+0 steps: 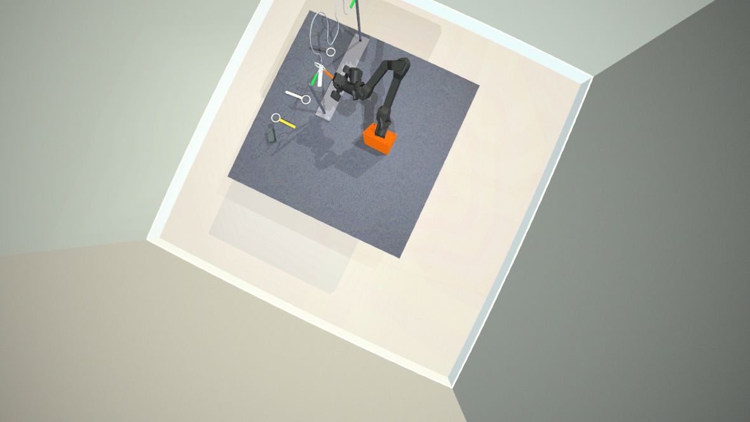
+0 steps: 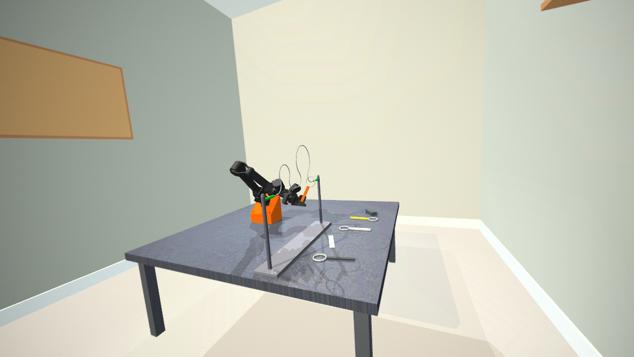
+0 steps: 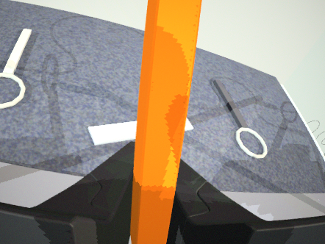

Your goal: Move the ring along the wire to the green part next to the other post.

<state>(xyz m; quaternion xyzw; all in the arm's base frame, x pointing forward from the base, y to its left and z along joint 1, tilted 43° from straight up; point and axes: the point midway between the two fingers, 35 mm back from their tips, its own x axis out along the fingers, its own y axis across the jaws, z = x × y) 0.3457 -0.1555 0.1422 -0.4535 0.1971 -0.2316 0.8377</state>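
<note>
We are seeing the black arm [image 1: 388,91] reaching from its orange base [image 1: 375,145] over the grey plate [image 1: 322,114]. Below it, a ring with a yellow handle [image 1: 286,123] is lying beside a dark block [image 1: 271,135] on the tabletop [image 1: 335,201].

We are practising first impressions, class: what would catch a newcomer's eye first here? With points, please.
Probably the bright orange base [image 1: 375,142] [image 2: 262,216] at the black arm's foot, on the dark table. Next, the orange handle [image 1: 328,74] [image 2: 305,193] [image 3: 162,95], held in the gripper [image 1: 334,79] [image 2: 302,201] [image 3: 156,165], and the looping wire [image 1: 310,36] [image 2: 296,160] above the table between two posts [image 1: 317,98] [image 2: 319,199].
</note>
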